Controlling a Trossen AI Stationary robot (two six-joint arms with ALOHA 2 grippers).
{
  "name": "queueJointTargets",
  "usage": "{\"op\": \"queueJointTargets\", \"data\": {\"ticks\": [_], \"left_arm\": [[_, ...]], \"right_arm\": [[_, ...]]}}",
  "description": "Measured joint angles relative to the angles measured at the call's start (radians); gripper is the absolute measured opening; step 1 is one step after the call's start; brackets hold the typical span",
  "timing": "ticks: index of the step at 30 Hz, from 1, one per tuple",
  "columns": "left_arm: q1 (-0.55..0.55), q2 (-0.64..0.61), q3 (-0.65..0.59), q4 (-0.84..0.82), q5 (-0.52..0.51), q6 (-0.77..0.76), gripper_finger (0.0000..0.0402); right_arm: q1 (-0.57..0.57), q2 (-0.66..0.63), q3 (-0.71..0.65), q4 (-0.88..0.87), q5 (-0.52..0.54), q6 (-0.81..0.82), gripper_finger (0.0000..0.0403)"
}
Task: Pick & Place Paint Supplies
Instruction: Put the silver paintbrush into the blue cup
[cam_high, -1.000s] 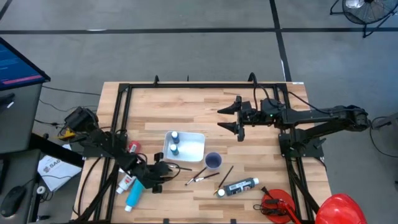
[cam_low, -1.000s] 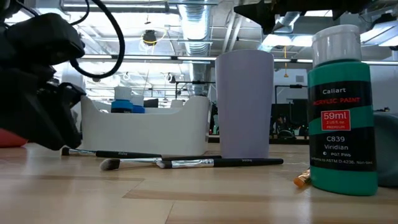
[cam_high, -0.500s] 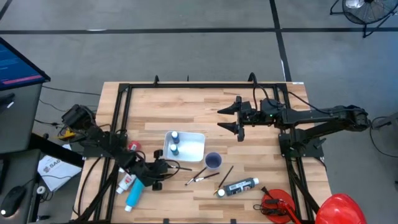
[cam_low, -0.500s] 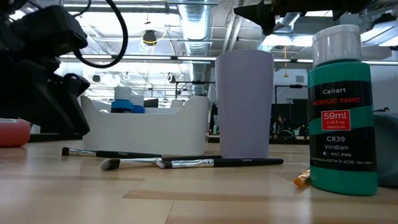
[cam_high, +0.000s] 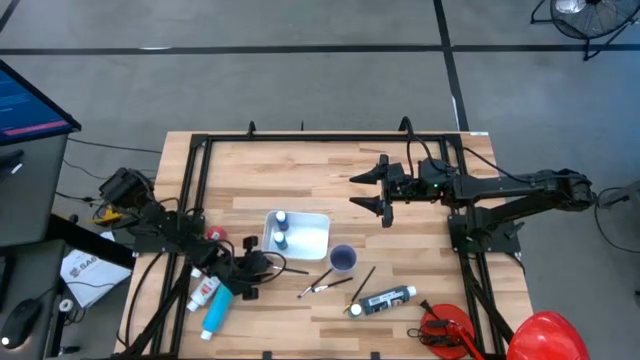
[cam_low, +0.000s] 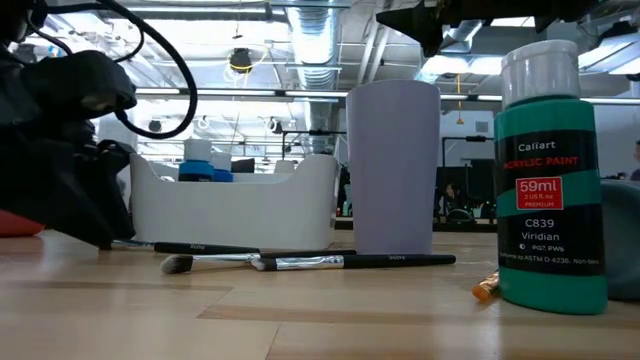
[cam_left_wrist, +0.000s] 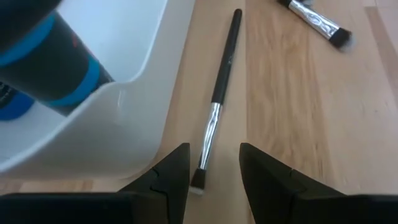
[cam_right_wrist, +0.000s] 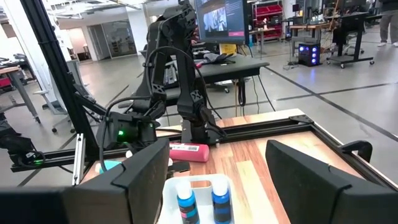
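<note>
Thin dark-handled brush (cam_left_wrist: 217, 93) lies flat on the table (cam_high: 300, 170) just beside the white tray (cam_high: 312, 236), bristle end between the left gripper (cam_left_wrist: 214, 171) fingers, which are spread a little, low over the table, not pinching anything. Tray holds two white-capped blue bottles (cam_high: 281, 232) upright. Second brush (cam_left_wrist: 316, 22) lies further out, near the lavender cup (cam_high: 343, 258); a third brush (cam_high: 362, 283) lies past the cup. Black bottle with white cap (cam_high: 384, 298) lies on its side near the front edge. Light blue tube (cam_high: 215, 312) and white tube with red label (cam_high: 203, 293) lie side by side at the left arm; red tube (cam_high: 215, 236) behind them. Green Viridian bottle (cam_low: 551, 170) stands upright up close in the low view. Right gripper (cam_high: 368, 189) hovers well apart, behind the tray, fingers spread wide, empty.
</note>
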Motion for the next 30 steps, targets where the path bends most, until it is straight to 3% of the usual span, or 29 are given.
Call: {"op": "queueJointTargets", "data": {"ticks": [15, 21, 25, 30], "left_arm": [[0.030, 0.000, 0.000, -0.022, 0.056, -0.022, 0.0131], [0.029, -0.001, 0.001, -0.026, 0.073, -0.051, 0.0131], [0.029, -0.001, 0.001, -0.027, 0.077, -0.058, 0.0131], [0.029, -0.001, 0.001, -0.027, 0.079, -0.079, 0.0131]], "right_arm": [[0.000, 0.000, 0.000, -0.012, 0.000, 0.000, 0.0260], [0.029, 0.005, 0.000, -0.132, -0.009, -0.001, 0.0260], [0.079, 0.064, -0.002, -0.144, -0.008, -0.038, 0.0260], [0.145, 0.205, 0.030, -0.017, -0.009, -0.118, 0.0260]]}}
